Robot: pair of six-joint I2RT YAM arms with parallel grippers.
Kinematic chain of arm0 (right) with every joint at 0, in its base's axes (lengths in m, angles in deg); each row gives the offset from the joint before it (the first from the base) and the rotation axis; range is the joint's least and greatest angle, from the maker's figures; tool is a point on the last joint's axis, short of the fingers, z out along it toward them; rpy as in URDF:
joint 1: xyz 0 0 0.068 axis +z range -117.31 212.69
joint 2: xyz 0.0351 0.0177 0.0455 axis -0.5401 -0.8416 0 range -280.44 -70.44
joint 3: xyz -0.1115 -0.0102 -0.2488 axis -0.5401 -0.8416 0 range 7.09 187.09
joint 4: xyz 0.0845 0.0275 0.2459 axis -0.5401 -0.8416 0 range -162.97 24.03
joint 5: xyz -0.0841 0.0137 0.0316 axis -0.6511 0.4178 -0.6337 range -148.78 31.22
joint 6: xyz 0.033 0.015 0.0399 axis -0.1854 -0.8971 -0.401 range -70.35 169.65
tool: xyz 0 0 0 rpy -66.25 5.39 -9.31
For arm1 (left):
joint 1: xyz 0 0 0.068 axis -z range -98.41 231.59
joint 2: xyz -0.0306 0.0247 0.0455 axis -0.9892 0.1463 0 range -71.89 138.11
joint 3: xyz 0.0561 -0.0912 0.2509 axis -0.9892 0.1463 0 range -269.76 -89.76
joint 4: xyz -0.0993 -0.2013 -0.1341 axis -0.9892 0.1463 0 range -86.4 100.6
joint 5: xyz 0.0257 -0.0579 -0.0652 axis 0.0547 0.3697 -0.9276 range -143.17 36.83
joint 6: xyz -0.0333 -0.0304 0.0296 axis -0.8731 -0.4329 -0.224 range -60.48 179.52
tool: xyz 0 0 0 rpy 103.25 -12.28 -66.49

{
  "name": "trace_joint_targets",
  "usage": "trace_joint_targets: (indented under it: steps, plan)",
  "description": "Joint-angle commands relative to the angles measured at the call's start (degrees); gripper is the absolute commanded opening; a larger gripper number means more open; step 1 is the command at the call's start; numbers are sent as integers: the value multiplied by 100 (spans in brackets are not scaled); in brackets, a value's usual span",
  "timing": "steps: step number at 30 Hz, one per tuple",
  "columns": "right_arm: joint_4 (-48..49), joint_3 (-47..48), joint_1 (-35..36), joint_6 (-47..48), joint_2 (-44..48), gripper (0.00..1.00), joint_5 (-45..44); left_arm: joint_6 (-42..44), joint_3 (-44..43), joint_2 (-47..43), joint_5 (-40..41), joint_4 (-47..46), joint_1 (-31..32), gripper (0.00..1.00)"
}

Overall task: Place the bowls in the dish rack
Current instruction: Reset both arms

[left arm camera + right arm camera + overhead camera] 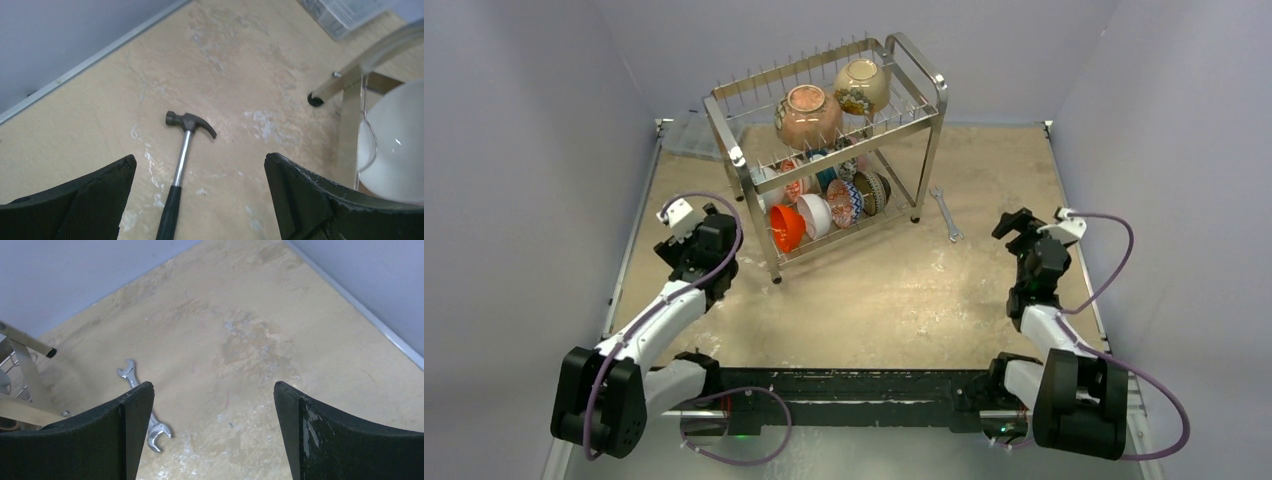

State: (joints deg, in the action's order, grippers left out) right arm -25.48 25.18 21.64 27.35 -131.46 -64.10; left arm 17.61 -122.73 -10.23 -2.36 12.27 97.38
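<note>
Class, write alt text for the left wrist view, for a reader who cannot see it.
A hammer lies on the tan table below the open left gripper. At the right edge are a rack leg and a white bowl.

no text or number that I can read, hammer [180, 165] plain, wrench [158, 431] too small to show any mark, bowls [808, 115] with patterns only, no letters

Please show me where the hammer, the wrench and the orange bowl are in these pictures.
hammer [179, 169]: left wrist view, on the metal shaft.
wrench [945, 213]: top view, on the middle of its handle.
orange bowl [786, 227]: top view, on its orange side.
</note>
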Motion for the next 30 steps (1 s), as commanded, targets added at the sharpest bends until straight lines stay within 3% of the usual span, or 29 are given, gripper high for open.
trace_joint_targets:
  steps: [1,6,9,11,12,14,16,18,20,22,25,30]
  plan:
    - [2389,-704,-29,466,-5,90,-537,1067,798,95,533,-2380,-251,99]
    - [4189,-1218,-29,957,-973,90,82,2630,2342,763,-151,-6275,-558,99]
    - [5207,-1381,-29,1056,-1585,91,473,2734,2646,1574,-1019,-7594,-944,99]
    - [5474,-1309,-20,1042,-1996,98,615,3043,2607,2011,-1437,-8314,-1034,99]
    - [5891,-1288,-14,1016,-2256,99,721,3091,2511,2269,-1657,-8447,-1114,99]
    - [5768,-1202,50,1243,-2311,99,1107,3338,2278,2791,-2172,-8603,-1229,99]
    - [5494,-1065,298,1512,-2339,99,1000,3470,2127,2989,-2770,-8404,-1226,99]
    - [6121,-1066,507,1647,-2845,99,783,3719,2057,3412,-3118,-8822,-1217,99]
    - [5926,-993,566,1697,-2844,99,812,3653,1809,3172,-3175,-7979,-1205,99]
    - [5203,-716,629,1835,-2700,99,732,3713,1943,3334,-3143,-8565,-1201,99]
    - [4702,-428,696,1910,-2744,99,721,3686,1879,3307,-3055,-8292,-1180,99]
    - [4718,-402,762,1975,-2781,99,678,3696,1866,3296,-3081,-8289,-1174,99]
